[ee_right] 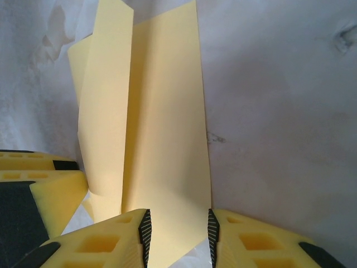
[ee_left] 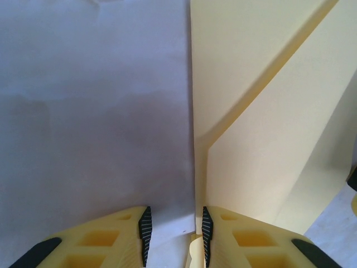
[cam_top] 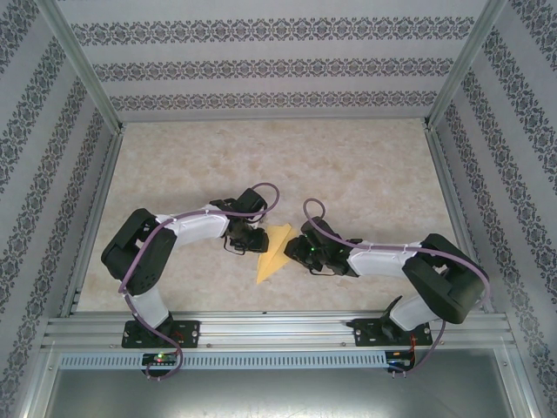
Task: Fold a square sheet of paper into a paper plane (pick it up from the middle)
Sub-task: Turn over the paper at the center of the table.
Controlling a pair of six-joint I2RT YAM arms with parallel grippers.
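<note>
The yellow sheet of paper (cam_top: 271, 257) lies on the table between both arms, folded into a narrow pointed paper plane shape with its tip toward the near left. My left gripper (cam_top: 251, 241) sits at its left edge, low over the table. In the left wrist view the left gripper (ee_left: 175, 237) is open, and the paper (ee_left: 268, 139) has its straight edge just inside the right pad, a raised flap beyond. My right gripper (cam_top: 301, 248) is at the paper's right side. It is open (ee_right: 178, 237), with a flat panel of paper (ee_right: 167, 139) running between its pads.
The beige table (cam_top: 348, 174) is bare around the paper. Patterned walls and metal frame posts (cam_top: 87, 78) enclose it on three sides. A yellow finger of the left gripper (ee_right: 50, 195) shows close at the left in the right wrist view.
</note>
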